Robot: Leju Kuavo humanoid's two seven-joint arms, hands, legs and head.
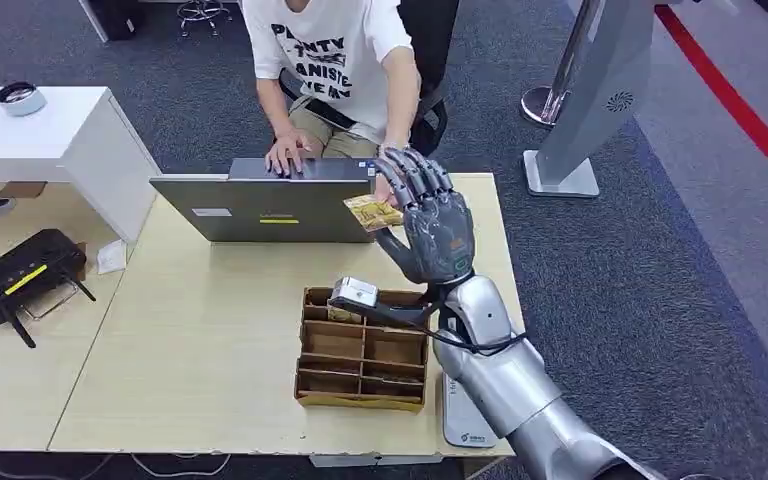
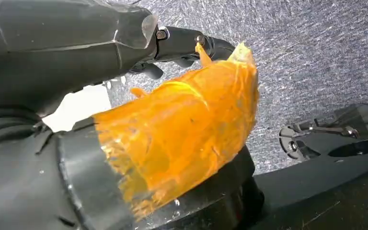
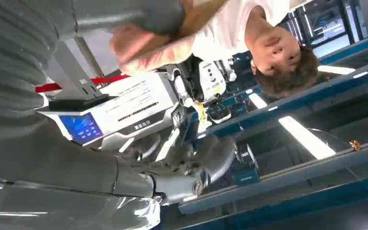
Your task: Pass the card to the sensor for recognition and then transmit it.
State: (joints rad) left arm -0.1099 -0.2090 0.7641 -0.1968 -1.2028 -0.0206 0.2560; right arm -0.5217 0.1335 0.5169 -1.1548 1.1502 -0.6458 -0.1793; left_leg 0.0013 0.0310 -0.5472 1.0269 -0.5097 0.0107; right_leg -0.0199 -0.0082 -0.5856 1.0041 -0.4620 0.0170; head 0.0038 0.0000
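Observation:
My right hand point(image 1: 430, 220) is raised over the far side of the table, beside the laptop point(image 1: 265, 205). It is still open, and a person holds a yellowish card point(image 1: 370, 212) out to it, the card pointing toward the laptop. The small grey camera on my right wrist is above the cardboard divider box point(image 1: 360, 350), below my hand. My left hand point(image 2: 124, 120), its thumb wrapped in orange tape, hangs over the grey carpet and holds nothing.
A person in a white T-shirt point(image 1: 325, 45) sits behind the laptop with one hand point(image 1: 288, 155) on its keyboard. A black router point(image 1: 22, 275) lies at the table's left. A white desk point(image 1: 70, 130) stands at far left, a grey kiosk base point(image 1: 570, 150) at right.

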